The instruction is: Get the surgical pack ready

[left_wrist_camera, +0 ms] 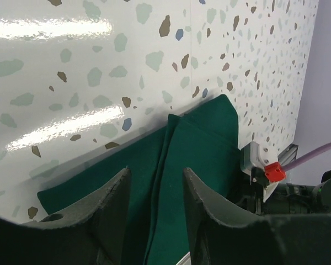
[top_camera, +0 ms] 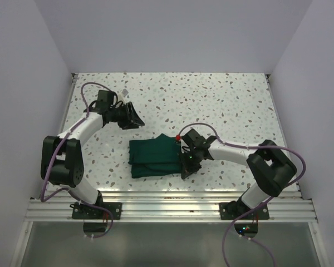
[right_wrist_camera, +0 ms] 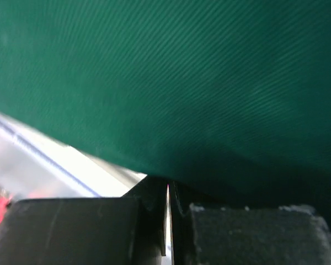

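Green drape sits mid-frame in the top view, already folded into a compact rectangular bundle with about 2 layers showing along its length. It lies flat on the speckled table. I see no tray in any view, so I can't tell if it is wrapped inside.

Right gripper is at the bundle's right edge, fingers pressed together with only a thin bright slit between them. Cloth fills its view. I can't tell if it pinches a hem.

Left gripper is in the upper left of the top view, fingers apart, holding nothing, well apart from the bundle.

My read: folding mostly done. What's left is probably 1 last tuck or squaring the right edge, then letting go.
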